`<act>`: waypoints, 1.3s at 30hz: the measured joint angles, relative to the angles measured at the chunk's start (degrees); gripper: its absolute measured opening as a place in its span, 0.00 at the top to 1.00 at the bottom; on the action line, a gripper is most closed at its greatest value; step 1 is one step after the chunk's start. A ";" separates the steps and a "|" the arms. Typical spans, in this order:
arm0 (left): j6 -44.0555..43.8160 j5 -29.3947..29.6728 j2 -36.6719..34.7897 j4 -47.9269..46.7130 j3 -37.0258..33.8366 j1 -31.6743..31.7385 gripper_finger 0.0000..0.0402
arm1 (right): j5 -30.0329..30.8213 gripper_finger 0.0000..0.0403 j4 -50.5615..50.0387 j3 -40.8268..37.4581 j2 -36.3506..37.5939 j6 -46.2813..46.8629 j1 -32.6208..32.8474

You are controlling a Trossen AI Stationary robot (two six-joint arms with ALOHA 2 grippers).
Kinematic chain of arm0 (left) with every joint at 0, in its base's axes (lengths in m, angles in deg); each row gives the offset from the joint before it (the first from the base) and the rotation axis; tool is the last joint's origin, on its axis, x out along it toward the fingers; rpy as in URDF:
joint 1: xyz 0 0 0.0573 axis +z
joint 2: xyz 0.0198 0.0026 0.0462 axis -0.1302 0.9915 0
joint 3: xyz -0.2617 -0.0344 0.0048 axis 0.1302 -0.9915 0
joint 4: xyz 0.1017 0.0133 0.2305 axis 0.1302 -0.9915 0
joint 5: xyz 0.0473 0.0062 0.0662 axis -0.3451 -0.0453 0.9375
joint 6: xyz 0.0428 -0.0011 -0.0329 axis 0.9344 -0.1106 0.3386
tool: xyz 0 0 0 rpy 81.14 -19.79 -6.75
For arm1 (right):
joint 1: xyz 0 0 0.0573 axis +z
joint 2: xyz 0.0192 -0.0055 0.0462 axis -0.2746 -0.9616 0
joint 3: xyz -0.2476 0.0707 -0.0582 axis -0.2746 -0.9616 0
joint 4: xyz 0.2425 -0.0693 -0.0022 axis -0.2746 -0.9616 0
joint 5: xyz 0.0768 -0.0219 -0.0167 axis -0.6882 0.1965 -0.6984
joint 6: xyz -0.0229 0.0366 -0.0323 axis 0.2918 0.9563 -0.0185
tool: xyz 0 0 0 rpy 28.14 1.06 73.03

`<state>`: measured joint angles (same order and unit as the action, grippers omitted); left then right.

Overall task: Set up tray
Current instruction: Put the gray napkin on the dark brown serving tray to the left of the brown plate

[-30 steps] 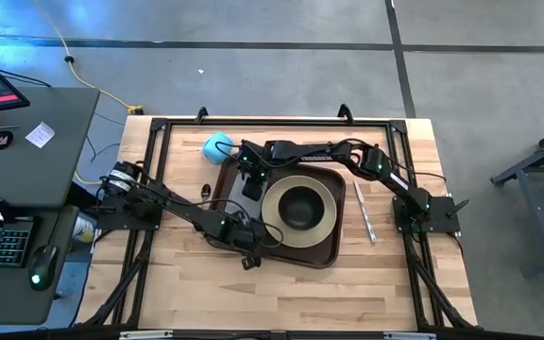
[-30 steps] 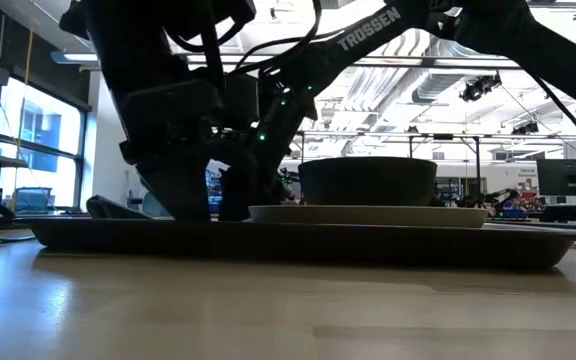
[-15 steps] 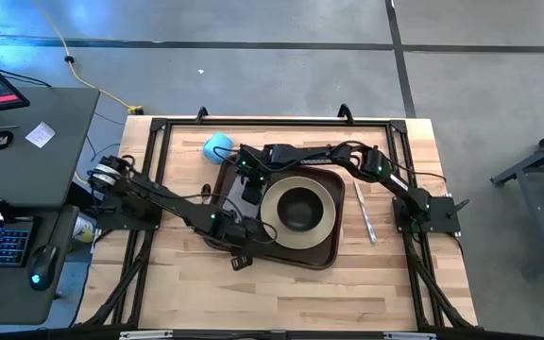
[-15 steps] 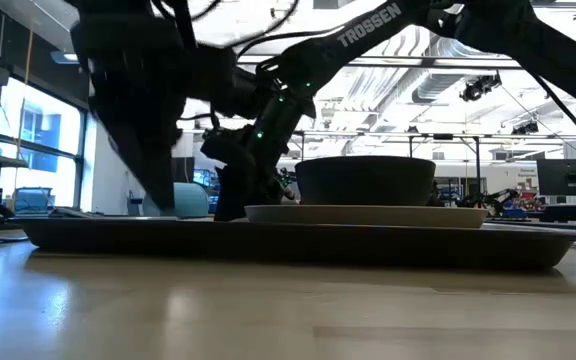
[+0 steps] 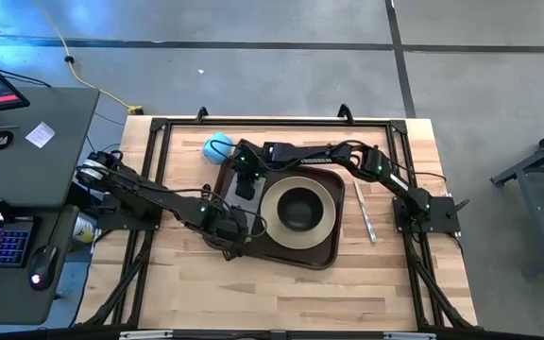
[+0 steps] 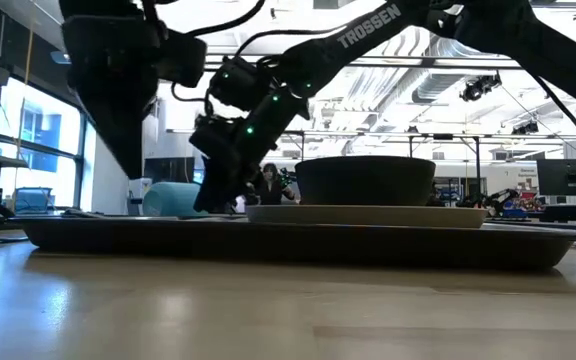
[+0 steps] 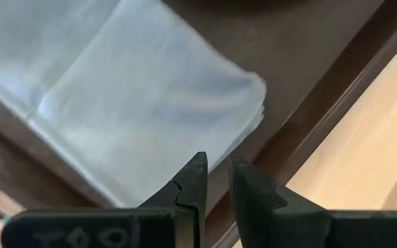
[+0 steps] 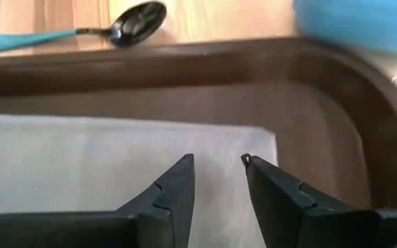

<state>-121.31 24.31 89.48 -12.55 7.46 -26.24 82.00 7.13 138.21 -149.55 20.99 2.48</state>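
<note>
We see the wooden desk [image 5: 168, 274] filling the middle of the high view, and on it the tray [image 5: 321, 253], centre frame, lying flat.

On the tray sits the round beige plate [image 5: 324, 203] with a dark bowl [image 5: 299, 206] in it, right of the tray's middle. Left of the plate lies the grey napkin [image 7: 129, 96], flat on the tray floor, one corner close to the rim.

The left gripper [image 5: 234, 236] is at the tray's lower-left edge in the high view. A second ago it sat lower and further right; it has drawn back up and left, and its jaws are now pressed nearly together, holding nothing, just above the napkin's edge. The right gripper [image 5: 246, 184] hangs over the tray's upper-left part, and in the low view it has lifted off the tray floor; its jaws are spread a little, empty, over the napkin.

We judge the napkin has just been placed and released.

A blue cup [image 5: 217, 144] stands off the tray, upper left. A spoon [image 8: 81, 31] lies on the desk beyond the rim, and another utensil [image 5: 364, 212] right of the tray: these seem yet to be set.
</note>
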 joint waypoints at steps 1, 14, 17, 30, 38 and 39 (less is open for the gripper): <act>-0.19 0.37 0.00 0.54 0.01 0.00 0.76 | 0.30 0.69 0.45 0.00 0.00 -0.04 0.00; -1.00 6.03 0.42 2.28 -1.59 0.00 0.76 | -0.79 0.69 -6.61 0.03 1.54 3.22 0.57; -3.09 4.44 -0.29 -1.44 -1.28 0.00 0.76 | -1.28 0.69 -8.27 -0.02 1.55 4.02 0.92; -6.51 11.37 -11.85 -15.13 -0.90 0.80 0.76 | -0.84 0.69 -25.88 0.13 18.40 6.70 1.14; -1.76 12.24 -11.67 -2.57 -10.75 5.84 0.76 | 3.23 0.69 -40.76 -1.08 28.84 10.96 1.86; -0.38 9.77 -11.67 1.55 -13.13 6.46 0.76 | 3.31 0.69 -42.55 -1.51 29.72 11.81 1.90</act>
<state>-121.69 34.08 77.81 -11.00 -5.67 -19.78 85.31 -35.42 136.70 -119.82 32.81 4.39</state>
